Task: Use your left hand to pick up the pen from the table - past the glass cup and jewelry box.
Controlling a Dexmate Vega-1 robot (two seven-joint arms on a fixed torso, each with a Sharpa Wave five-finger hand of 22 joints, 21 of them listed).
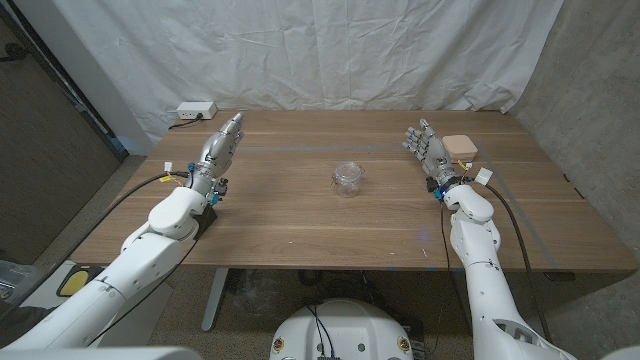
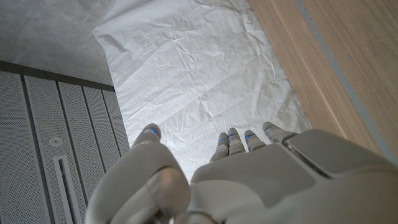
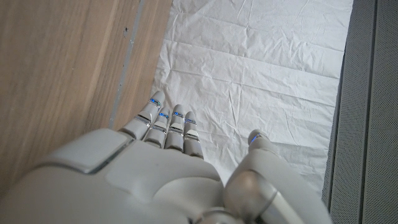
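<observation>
A small clear glass cup stands near the middle of the wooden table. A beige jewelry box sits at the far right, just to the right of my right hand. That hand is raised with straight fingers and holds nothing. My left hand is at the far left, well left of the cup, its fingers stretched toward the back edge and empty. In the left wrist view my left hand points at the white cloth. The right wrist view has my right hand beside the table.
A white power strip lies at the back left corner, close beyond my left fingertips. A white cloth backdrop hangs behind the table. Bare wood stretches between the hands around the cup.
</observation>
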